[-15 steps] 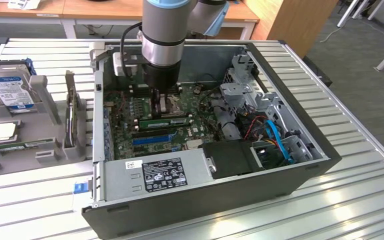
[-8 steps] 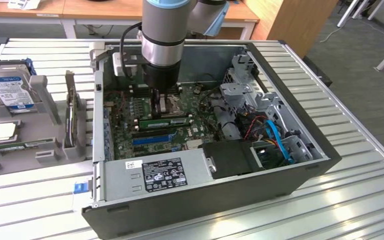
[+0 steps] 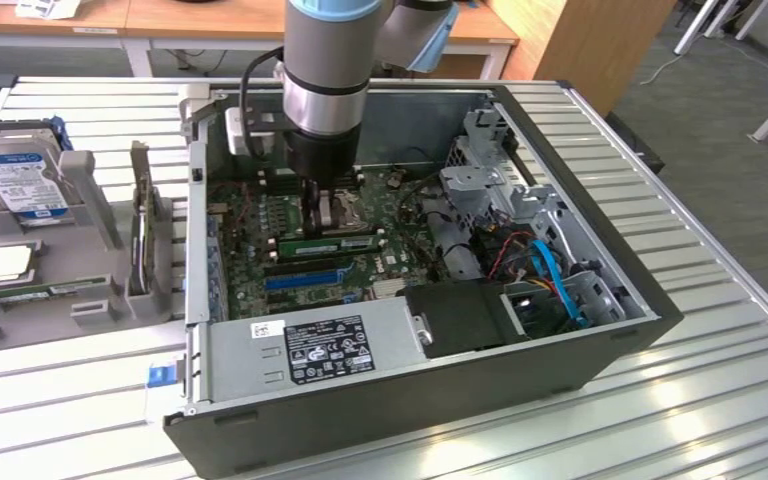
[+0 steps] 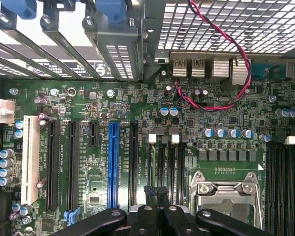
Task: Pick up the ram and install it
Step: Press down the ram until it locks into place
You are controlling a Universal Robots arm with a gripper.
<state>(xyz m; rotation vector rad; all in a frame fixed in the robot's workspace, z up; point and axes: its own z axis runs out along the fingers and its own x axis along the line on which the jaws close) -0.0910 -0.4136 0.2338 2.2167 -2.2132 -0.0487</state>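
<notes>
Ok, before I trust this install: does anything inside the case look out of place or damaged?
Nothing looks damaged or spilled. The one loose thing is a red-and-black wire looping across the motherboard near the rear ports. The ram lies level, parallel to the blue slot, beneath the tool.

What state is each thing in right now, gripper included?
Gripper: fingers together, low over the motherboard.
Computer case: lying on its side, side panel off.
Ram: lying along a motherboard memory slot; seating unclear.
Hard drive: standing in its holder outside the case.
Processor chip: flat in the tray.
Blue expansion slot: empty.
</notes>
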